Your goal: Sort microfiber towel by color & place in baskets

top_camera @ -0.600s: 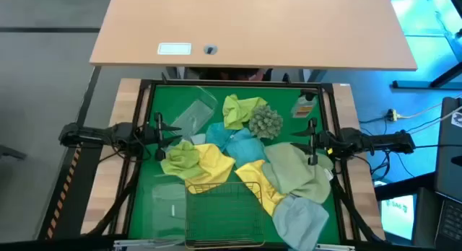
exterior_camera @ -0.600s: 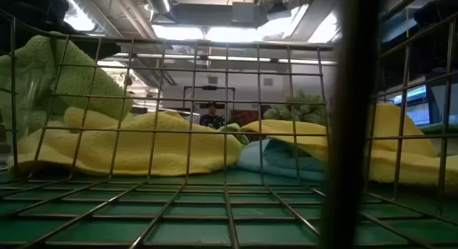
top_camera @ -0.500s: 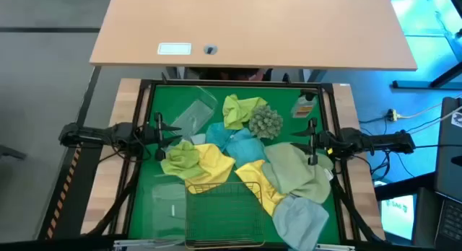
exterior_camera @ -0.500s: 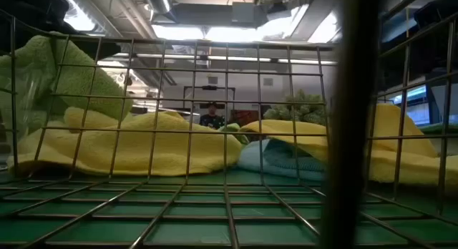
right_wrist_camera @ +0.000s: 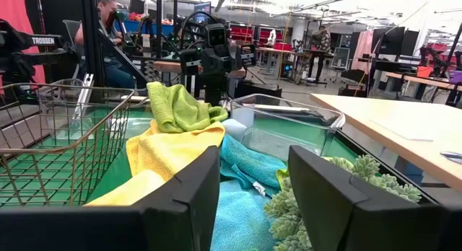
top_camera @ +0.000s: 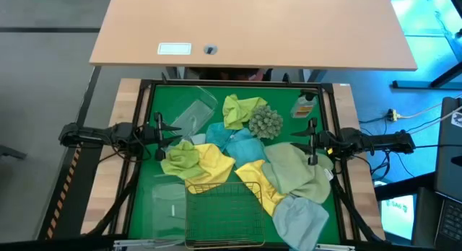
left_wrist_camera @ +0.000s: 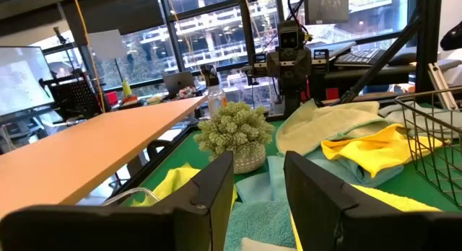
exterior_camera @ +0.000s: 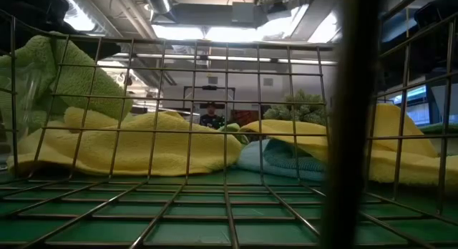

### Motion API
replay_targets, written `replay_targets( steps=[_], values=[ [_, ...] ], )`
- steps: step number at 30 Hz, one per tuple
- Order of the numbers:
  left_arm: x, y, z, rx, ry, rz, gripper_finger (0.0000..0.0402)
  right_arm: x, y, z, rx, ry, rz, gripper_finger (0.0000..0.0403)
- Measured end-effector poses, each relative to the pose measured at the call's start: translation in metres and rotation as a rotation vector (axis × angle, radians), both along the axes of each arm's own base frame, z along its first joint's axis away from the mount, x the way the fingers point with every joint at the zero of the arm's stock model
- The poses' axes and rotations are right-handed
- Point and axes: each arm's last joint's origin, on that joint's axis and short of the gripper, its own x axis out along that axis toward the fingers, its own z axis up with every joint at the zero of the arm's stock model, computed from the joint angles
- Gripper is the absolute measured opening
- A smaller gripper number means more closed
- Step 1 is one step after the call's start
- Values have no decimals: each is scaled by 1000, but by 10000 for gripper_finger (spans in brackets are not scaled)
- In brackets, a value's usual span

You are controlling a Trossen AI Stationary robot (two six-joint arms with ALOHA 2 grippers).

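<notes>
Both grippers, left gripper (top_camera: 160, 128) and right gripper (top_camera: 312, 141), hang unclenched and empty either side of the towels (top_camera: 216, 159), ready to start sorting.

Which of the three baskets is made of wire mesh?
The gold wire basket at the table's near edge; the two clear plastic tubs have solid transparent walls.

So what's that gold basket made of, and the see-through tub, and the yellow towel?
The gold basket looks like thin metal wire, shiny, with open grid walls. The clear tub seems to be plastic, see-through and glossy. The yellow towel looks like soft, fuzzy cloth that lies in folds.
</notes>
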Motion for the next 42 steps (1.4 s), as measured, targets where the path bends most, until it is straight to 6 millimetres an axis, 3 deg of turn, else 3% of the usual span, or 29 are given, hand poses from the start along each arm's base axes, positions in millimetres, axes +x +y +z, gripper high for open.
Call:
replay_targets(
  steps=[36,42],
  values=[
    [0,0,0,-3,-4,1,119,0,0,0,1,-1,-9,167],
    [0,1,3,-109,-51,21,119,0,0,0,1,-2,-9,167]
  ],
)
